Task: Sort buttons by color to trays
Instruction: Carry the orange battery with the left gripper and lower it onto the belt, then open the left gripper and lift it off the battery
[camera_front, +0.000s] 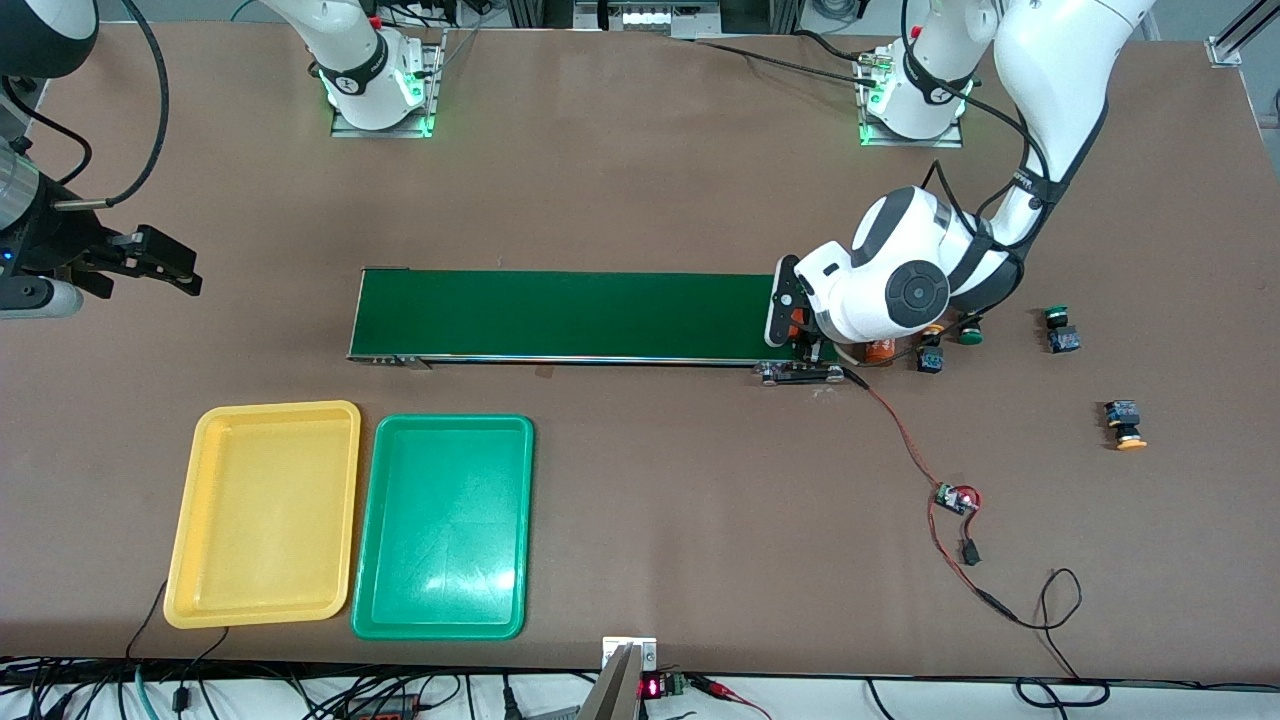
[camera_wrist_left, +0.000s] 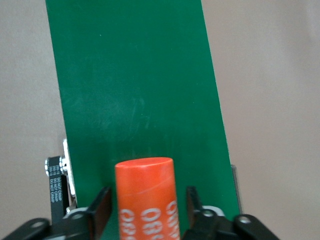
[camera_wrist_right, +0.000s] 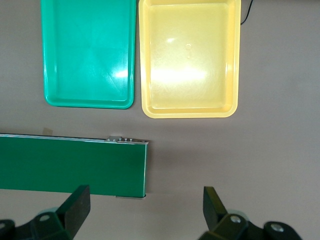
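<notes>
Neither tray holds a button as yet: we find the yellow tray (camera_front: 262, 513) and the green tray (camera_front: 443, 526) lying side by side near the front camera, toward the right arm's end of the table, and both are bare. We judge the sorting not begun as far as delivery goes; all four pieces remain to be moved.

Toward the left arm's end we count the buttons. One yellow button (camera_front: 1126, 424) lies nearest the camera, on its side. Farther off stands a green button (camera_front: 1060, 330), apart from it. Two more sit just beside the left arm's wrist: a second green button (camera_front: 967, 336), and a blue-bodied one (camera_front: 931, 358) with an orange cap mostly hidden by the wrist.

At the conveyor belt (camera_front: 560, 315), the left gripper (camera_wrist_left: 147, 207) hangs over the belt's end. Its fingers (camera_wrist_left: 102, 205) stand partly open on either side of an orange cylinder (camera_wrist_left: 146, 192) with white print, with a slim gap visible on each flank; we cannot tell whether any contact remains. This cylinder is not a button.

The right gripper (camera_wrist_right: 145, 207) waits above bare table beside the belt's other end, jaws spread wide, holding nothing.
</notes>
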